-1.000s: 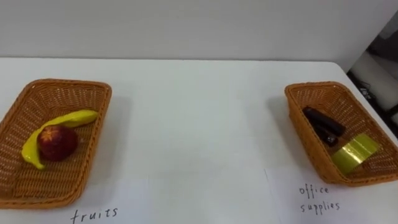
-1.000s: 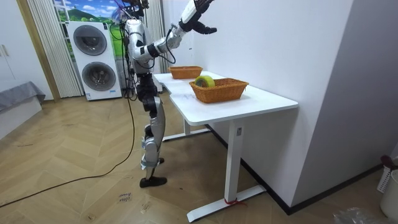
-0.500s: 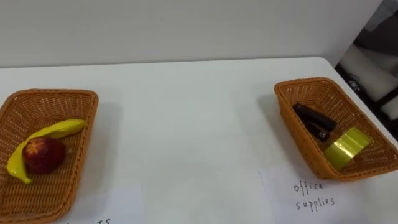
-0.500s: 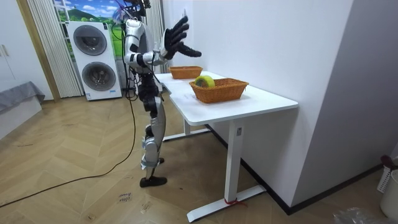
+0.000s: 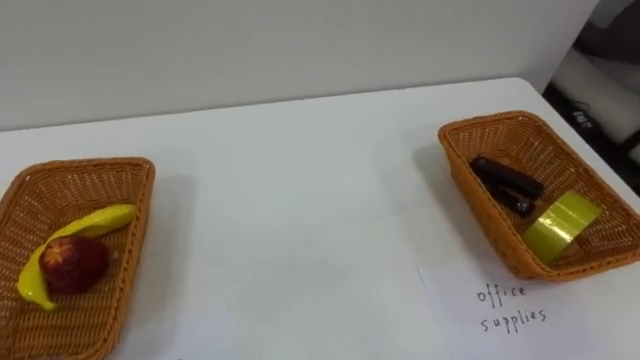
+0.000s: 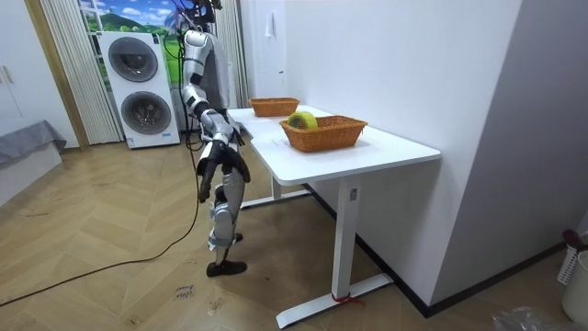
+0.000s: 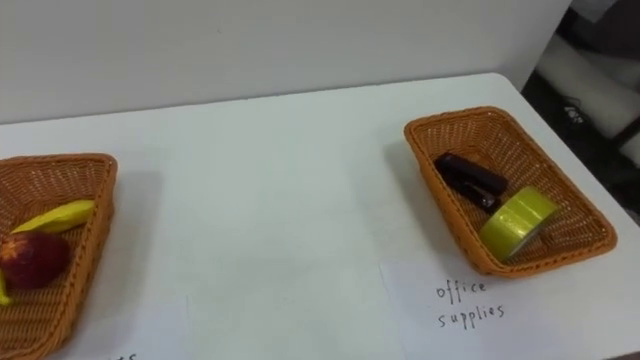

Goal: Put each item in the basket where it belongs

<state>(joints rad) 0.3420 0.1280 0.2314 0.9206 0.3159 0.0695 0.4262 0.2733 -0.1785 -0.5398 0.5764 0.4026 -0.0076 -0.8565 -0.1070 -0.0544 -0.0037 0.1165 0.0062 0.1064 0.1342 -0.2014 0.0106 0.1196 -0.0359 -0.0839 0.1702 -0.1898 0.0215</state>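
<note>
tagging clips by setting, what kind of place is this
Probably a home, or a test room fitted out like one: stacked washing machines beside a curtain, a herringbone wood floor, and a white desk against a plain wall.

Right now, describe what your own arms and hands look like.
In the room view, the arms are built of pale silver-grey segments with darker joints. The left hand looks black. There are no sleeves. Any markings or cables on the arms are too small to tell.
</note>
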